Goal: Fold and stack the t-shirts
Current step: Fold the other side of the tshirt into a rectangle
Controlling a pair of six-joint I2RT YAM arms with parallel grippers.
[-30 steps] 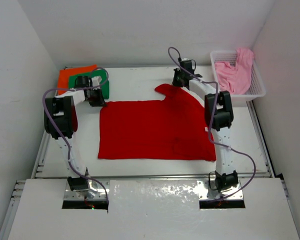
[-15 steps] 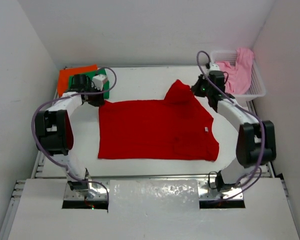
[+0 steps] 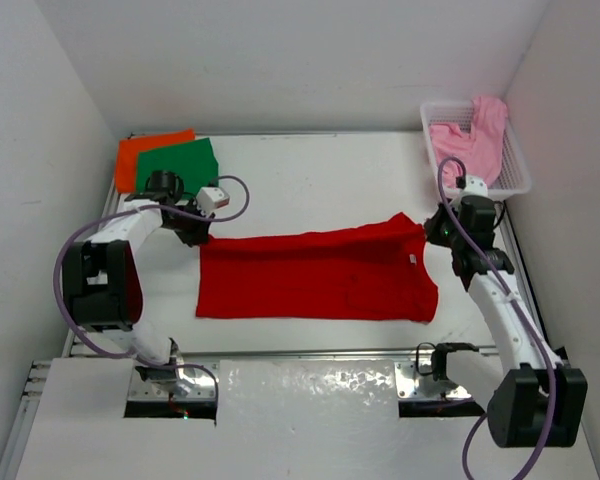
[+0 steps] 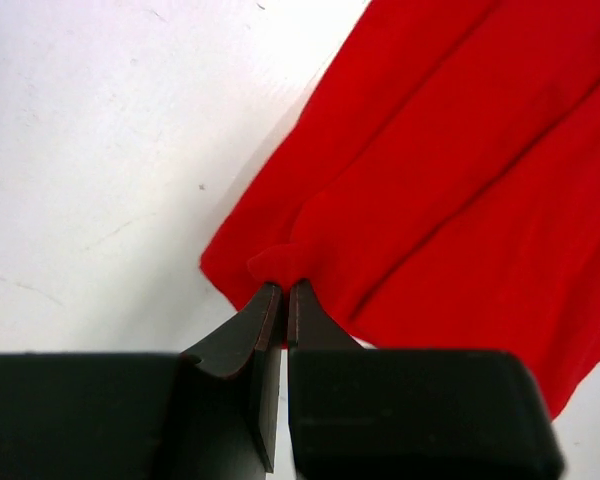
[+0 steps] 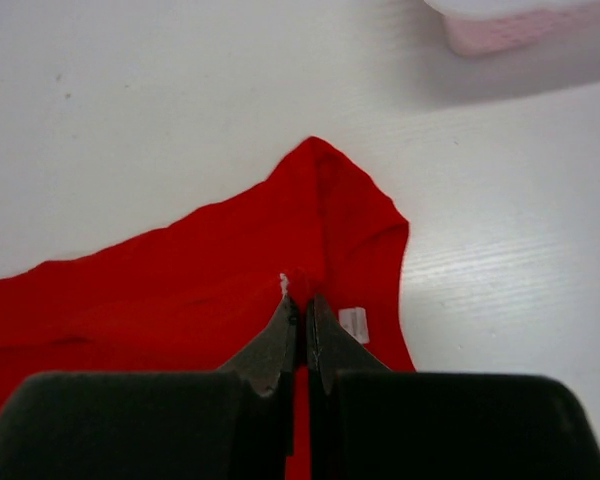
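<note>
The red t-shirt [image 3: 315, 275] lies across the middle of the table, its far edge held up off the table. My left gripper [image 3: 198, 236] is shut on its far left corner [image 4: 270, 262]. My right gripper [image 3: 432, 232] is shut on its far right corner [image 5: 310, 280], beside a white label [image 5: 353, 325]. The green t-shirt [image 3: 177, 163] lies folded on the orange t-shirt [image 3: 140, 157] at the far left. The light pink t-shirt [image 3: 468, 145] lies crumpled in the basket.
The white lattice basket [image 3: 512, 180] stands at the far right corner; its base shows in the right wrist view [image 5: 520, 20]. Walls close in the table on the left, back and right. Purple cables loop off both arms.
Both grippers have lifted the far edge of the red t-shirt off the table. The raised sleeve is now flat. The green t-shirt is now uncovered.
</note>
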